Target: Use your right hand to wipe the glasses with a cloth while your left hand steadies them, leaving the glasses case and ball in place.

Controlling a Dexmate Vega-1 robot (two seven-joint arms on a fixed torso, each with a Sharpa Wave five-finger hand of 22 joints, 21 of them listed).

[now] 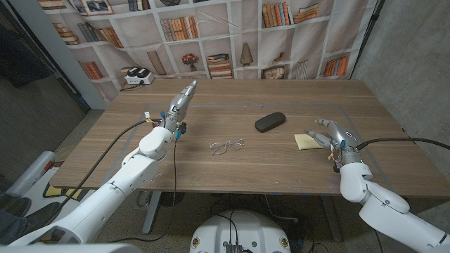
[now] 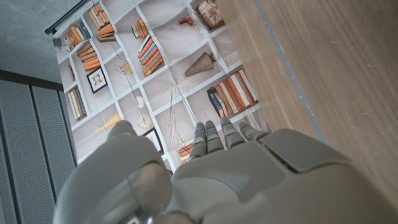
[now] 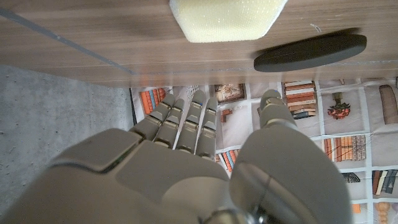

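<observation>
Glasses case (image 1: 270, 121) lies between glasses (image 1: 226, 146) and cloth (image 1: 306, 141).

A staged test room, looks like, not a real home: the bookshelf backdrop (image 1: 211, 35) behind the wooden counter (image 1: 232, 169) is a printed cloth, wrinkled and hanging. Bare concrete wall (image 1: 415, 42) on one side, grey perforated panels (image 2: 25, 155) on the other. A white charger-like box (image 1: 138, 76), possibly, sits at the counter's far corner.
</observation>
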